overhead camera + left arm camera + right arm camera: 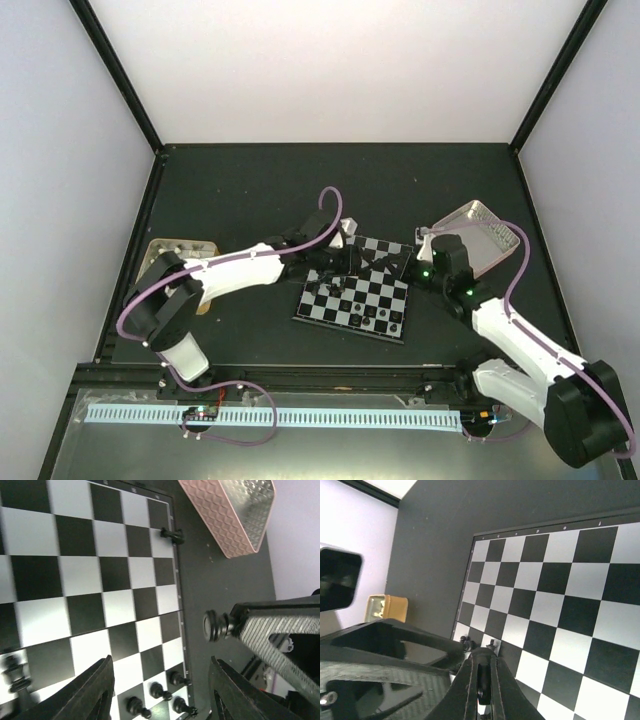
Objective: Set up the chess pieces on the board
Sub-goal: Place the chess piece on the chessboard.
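Note:
The board [352,301] of black and silver checks lies mid-table, and also fills the left wrist view [85,575] and the right wrist view [555,600]. Several tiny black chess pieces [380,316] stand near its front edge; in the left wrist view they cluster at a corner [160,692], one more lies at the edge [172,535], and a taller one stands at the left [15,675]. My left gripper [345,262] is open and empty above the board [160,695]. My right gripper [400,262] is shut on a black chess piece [482,686], seen side-on in the left wrist view [216,625].
A pink-rimmed metal tray [478,232] sits right of the board and shows in the left wrist view [230,510]. A tan wooden-rimmed tray [178,252] sits at the left and shows in the right wrist view [385,607]. The two grippers hang close together over the board's far side.

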Tool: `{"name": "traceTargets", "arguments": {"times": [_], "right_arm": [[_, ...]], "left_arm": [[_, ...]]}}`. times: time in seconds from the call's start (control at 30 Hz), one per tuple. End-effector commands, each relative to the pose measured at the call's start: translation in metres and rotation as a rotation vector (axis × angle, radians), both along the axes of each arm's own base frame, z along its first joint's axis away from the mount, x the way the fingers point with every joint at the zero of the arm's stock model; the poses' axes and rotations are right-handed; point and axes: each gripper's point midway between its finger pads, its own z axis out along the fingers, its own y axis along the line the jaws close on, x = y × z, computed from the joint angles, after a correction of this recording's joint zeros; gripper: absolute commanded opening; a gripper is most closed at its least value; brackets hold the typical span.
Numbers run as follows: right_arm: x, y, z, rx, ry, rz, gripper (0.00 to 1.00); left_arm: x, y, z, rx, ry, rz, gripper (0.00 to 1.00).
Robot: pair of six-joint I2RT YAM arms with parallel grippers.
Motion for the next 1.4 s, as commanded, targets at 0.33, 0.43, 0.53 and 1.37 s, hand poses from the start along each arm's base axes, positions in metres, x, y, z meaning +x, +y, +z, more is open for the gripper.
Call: {"name": "traceTargets", "arguments": {"times": [0.33,0.43,0.53,1.37], "right_arm": [[0.008,0.021,-0.024,-0.243,0.073,0.104,0.01],[0.005,0.038,-0.023,-0.274,0.066,0.153,0.01],[0.000,0.058,-0.020,-0.310,0.045,0.211,0.01],[-0.070,0.105,-0.061,-0.791,0.045,0.456,0.01]], "left_arm": [[0.018,0.140,0.059,0.233,-0.308,0.476,0.56],[0.010,0.169,0.078,0.235,-0.388,0.541,0.57],[0.001,0.196,0.096,0.222,-0.473,0.595,0.61],[-0.025,0.252,0.107,0.211,-0.611,0.690,0.75]]}}
